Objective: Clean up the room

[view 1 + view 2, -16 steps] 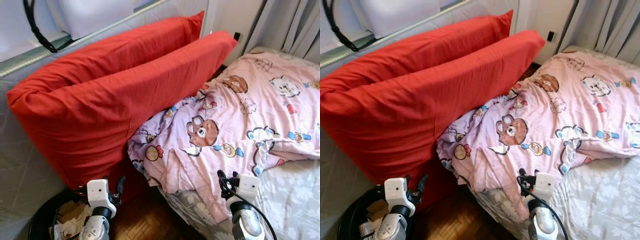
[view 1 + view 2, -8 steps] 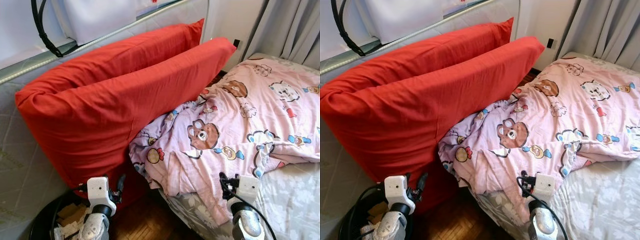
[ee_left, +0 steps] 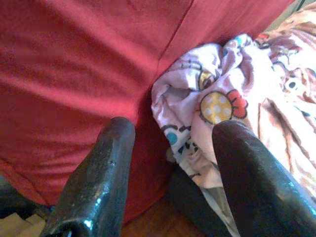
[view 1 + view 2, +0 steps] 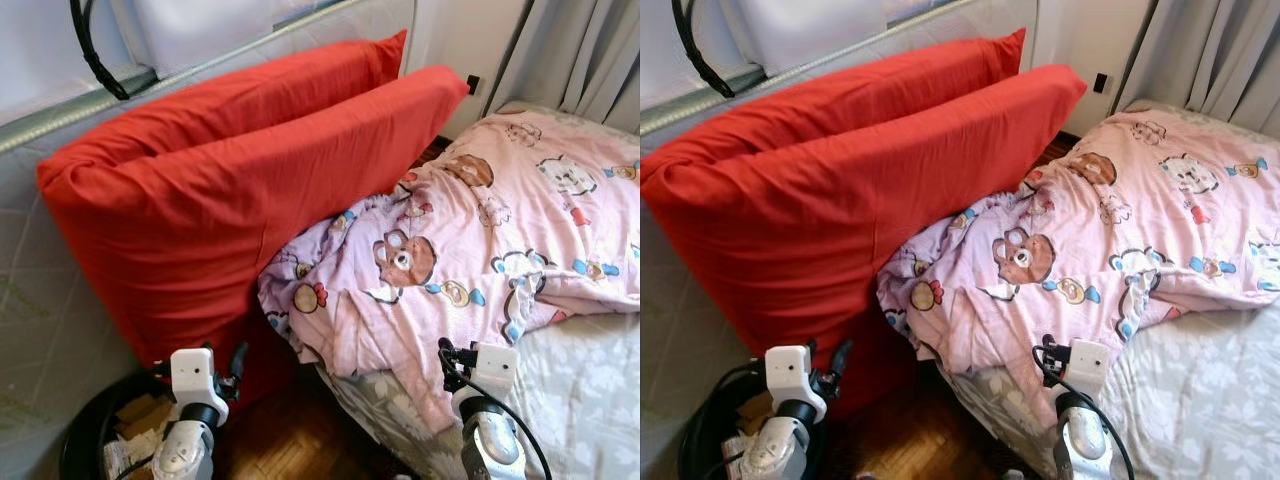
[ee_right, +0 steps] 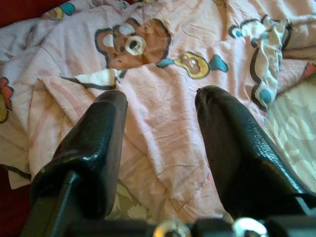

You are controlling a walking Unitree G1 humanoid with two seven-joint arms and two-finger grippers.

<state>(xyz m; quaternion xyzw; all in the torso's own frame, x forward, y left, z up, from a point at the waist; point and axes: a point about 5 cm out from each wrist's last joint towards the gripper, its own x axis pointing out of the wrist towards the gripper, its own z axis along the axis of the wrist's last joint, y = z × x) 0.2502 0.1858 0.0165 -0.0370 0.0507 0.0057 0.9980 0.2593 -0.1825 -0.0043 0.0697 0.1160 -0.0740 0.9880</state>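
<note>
A crumpled pink blanket with cartoon bears [image 4: 470,250] lies across a bed with a grey floral sheet [image 4: 590,400]. A large folded red cushion leans against the grey mattress stood on its side to its left. My left gripper [image 3: 170,148] hangs low before the cushion and the blanket's bunched corner [image 3: 217,103], open with nothing in it. My right gripper [image 5: 160,106] hovers over the blanket's near edge [image 5: 163,148], also open and empty. In the head views the left wrist [image 4: 190,385] and the right wrist [image 4: 485,375] stand at the bottom of the picture.
A black bin [image 4: 95,440] with crumpled paper stands on the wooden floor [image 4: 290,440] below my left arm. Grey curtains [image 4: 590,50] hang behind the bed. A black strap [image 4: 90,55] dangles at the window ledge above the cushion.
The view has shifted slightly as the camera moved. Both arms stay low with their fingers apart; the cushion and blanket lie as before.
</note>
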